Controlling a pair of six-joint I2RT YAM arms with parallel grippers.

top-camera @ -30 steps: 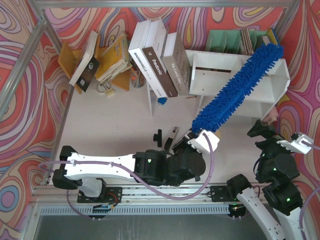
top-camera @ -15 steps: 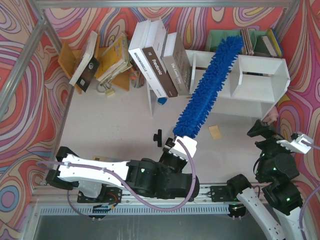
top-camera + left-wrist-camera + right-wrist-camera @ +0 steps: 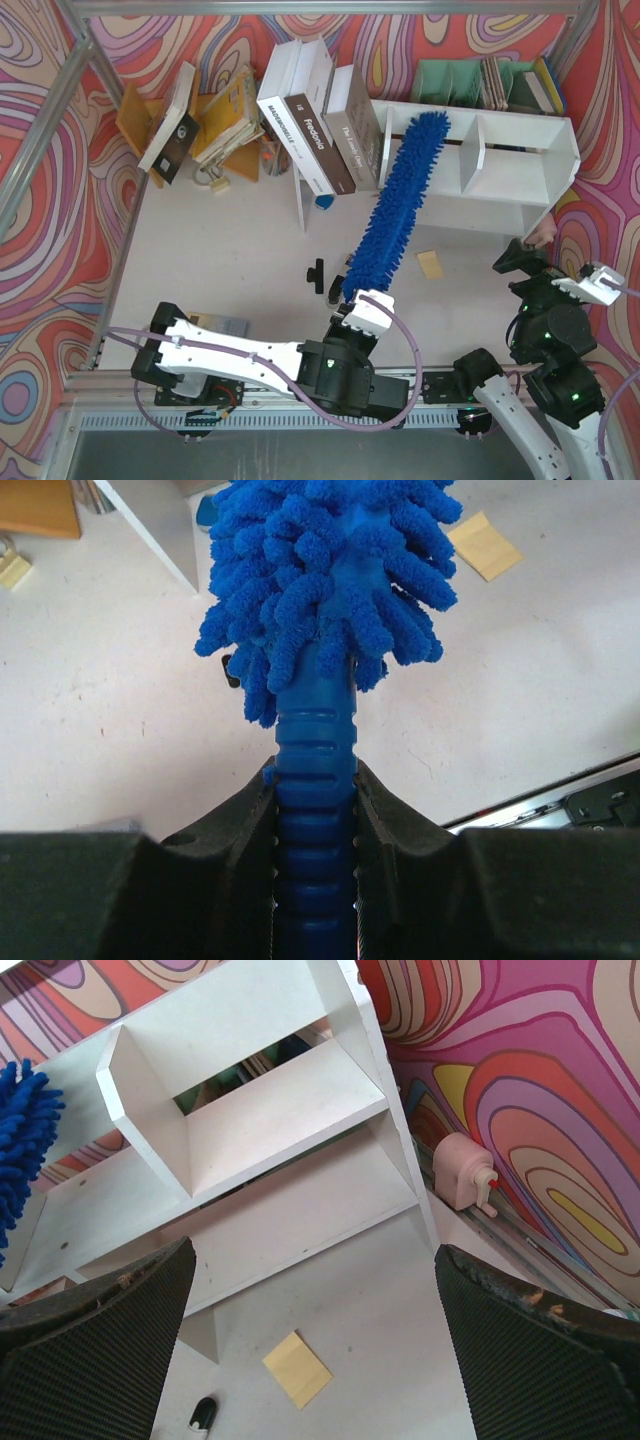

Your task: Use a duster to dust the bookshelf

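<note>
One duster (image 3: 395,205): bright-blue shaggy chenille, slim ribbed plastic handle (image 3: 315,740) | runs from centre toward 1 o'clock, tip at left cubby of boxy white bookshelf (image 3: 525,130) | left gripper (image 3: 315,780) clenched on handle | right gripper (image 3: 315,1255) spread wide, empty, 4 o'clock

In the left wrist view the duster (image 3: 330,570) runs off the top edge, and its handle disappears between the fingers of the left tool (image 3: 315,780). From above, its fluff hides part of the left cubby of the bookshelf (image 3: 520,150). The right wrist view crops the fingers of the right tool (image 3: 315,1250) at the bottom. The small black thing (image 3: 318,272) on the worktop (image 3: 230,250) is too small to identify.
</note>
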